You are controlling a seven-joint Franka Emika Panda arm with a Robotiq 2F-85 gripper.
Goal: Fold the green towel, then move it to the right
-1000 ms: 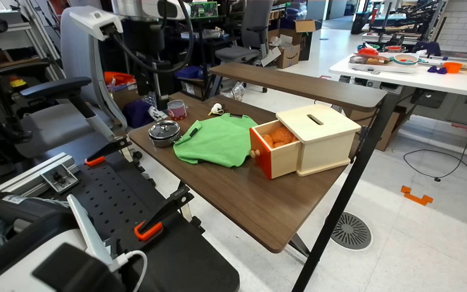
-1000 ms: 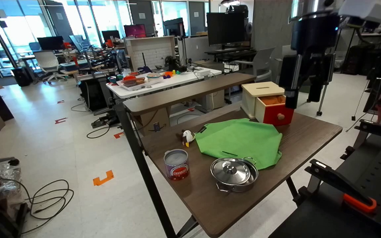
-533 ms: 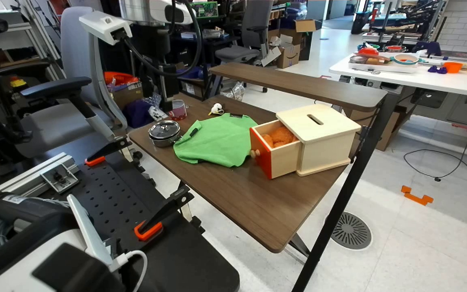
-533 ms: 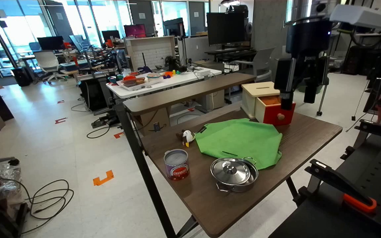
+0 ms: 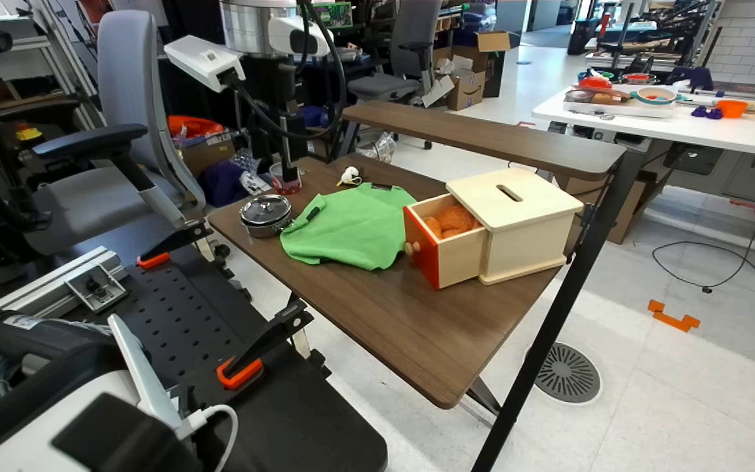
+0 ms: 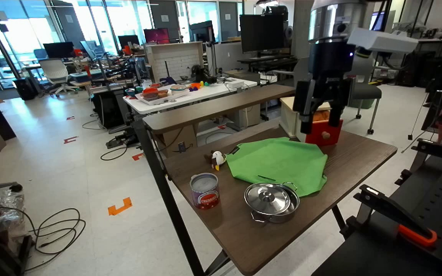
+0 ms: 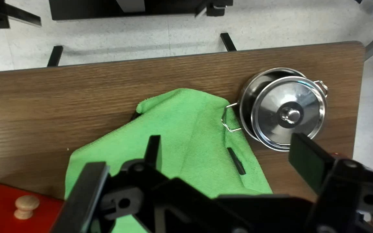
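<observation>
Towel [image 5: 354, 226] lies on brown table [image 5: 417, 328], chair [image 5: 132, 88] nearby.

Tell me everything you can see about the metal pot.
The pot is round, silvery and shiny, seemingly steel, with two wire loop handles. Its knobbed lid sits off-centre, leaving a crescent gap. It stands upright near one end of the brown table. In the wrist view, one handle reaches over the edge of the green towel; whether they touch is unclear.
</observation>
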